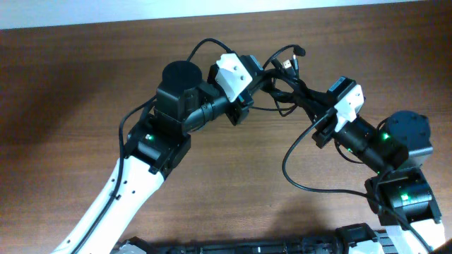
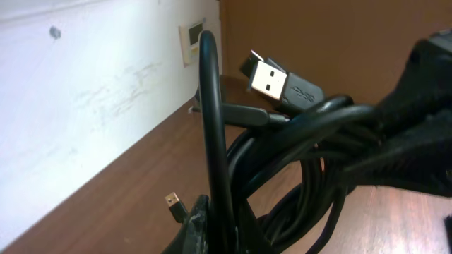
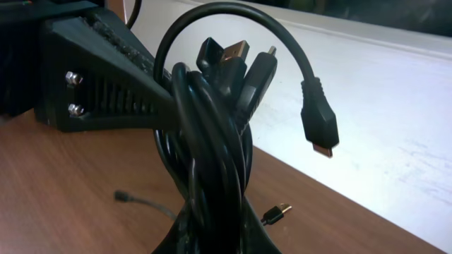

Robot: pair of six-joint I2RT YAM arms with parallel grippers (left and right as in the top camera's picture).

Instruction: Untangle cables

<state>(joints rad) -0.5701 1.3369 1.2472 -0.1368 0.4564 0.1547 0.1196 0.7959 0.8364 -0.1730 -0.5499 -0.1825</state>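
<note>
The cables (image 1: 288, 86) are a knotted black bundle held above the brown table between both grippers. My left gripper (image 1: 248, 90) is shut on the bundle's left end, and my right gripper (image 1: 319, 118) is shut on its right end. In the left wrist view the cables (image 2: 282, 162) rise from my left gripper (image 2: 215, 236), with a USB plug (image 2: 272, 79) sticking out on top. In the right wrist view the cables (image 3: 212, 141) stand in my right gripper (image 3: 219, 240), pressed against the left gripper's ribbed finger (image 3: 106, 92). A small plug (image 3: 319, 127) hangs on a curved end.
A thin black loop (image 1: 291, 169) hangs from near the right gripper over the table. Loose small plug ends (image 3: 277, 213) dangle near the tabletop. A white wall (image 2: 85, 106) runs along the table's far edge (image 1: 212, 17).
</note>
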